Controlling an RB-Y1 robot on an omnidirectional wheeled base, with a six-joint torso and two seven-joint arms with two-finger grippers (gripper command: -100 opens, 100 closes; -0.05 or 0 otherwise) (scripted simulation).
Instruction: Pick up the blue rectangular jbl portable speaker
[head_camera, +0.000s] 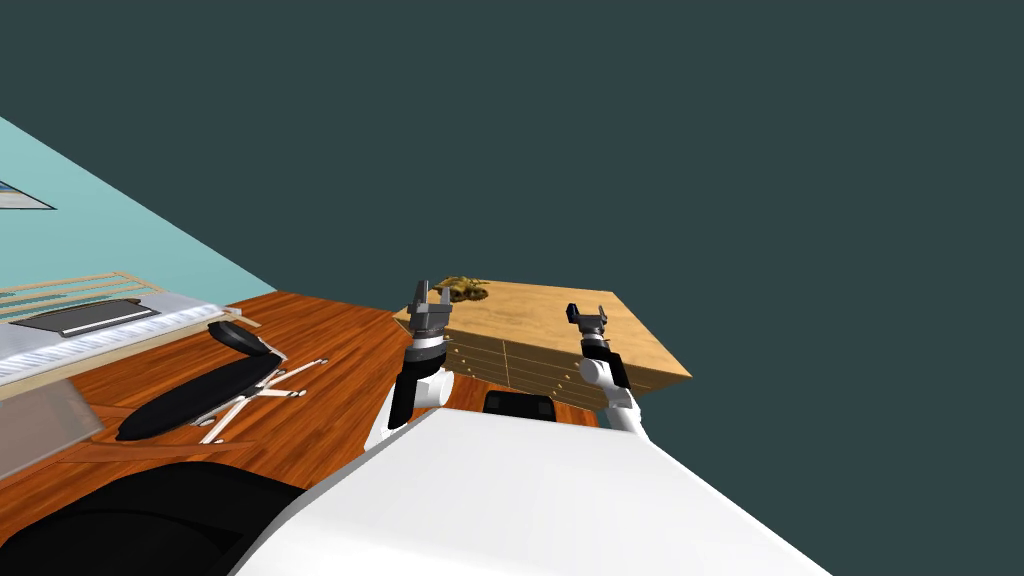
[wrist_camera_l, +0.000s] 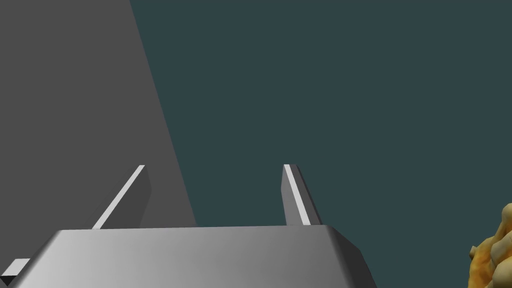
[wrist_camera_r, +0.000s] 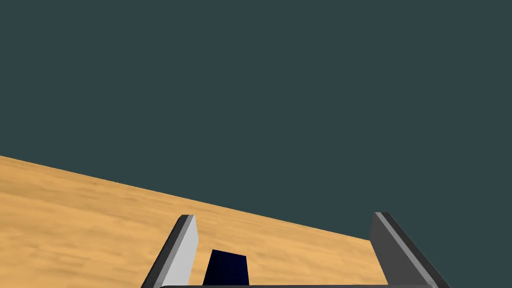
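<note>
Thing: the speaker (wrist_camera_r: 226, 267) was a small block with flat faces and straight edges.
Colour: very dark blue, near black in the shade.
Visible part: only its top showed; the rest was hidden behind the hand's dark body.
Place: it sat between the spread fingers of the right hand (wrist_camera_r: 283, 215), just beside one finger without touching it and well apart from the other.
Background: light wooden surface (wrist_camera_r: 75, 220).

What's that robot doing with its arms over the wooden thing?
The robot is reaching over a wooden chest of drawers. Its right end effector is open, and a small dark blue speaker sits on the wooden top between its fingers, not gripped yet. The left end effector is open too and holds nothing. It hangs beside a lumpy yellow-brown thing at the far corner of the top.
</note>
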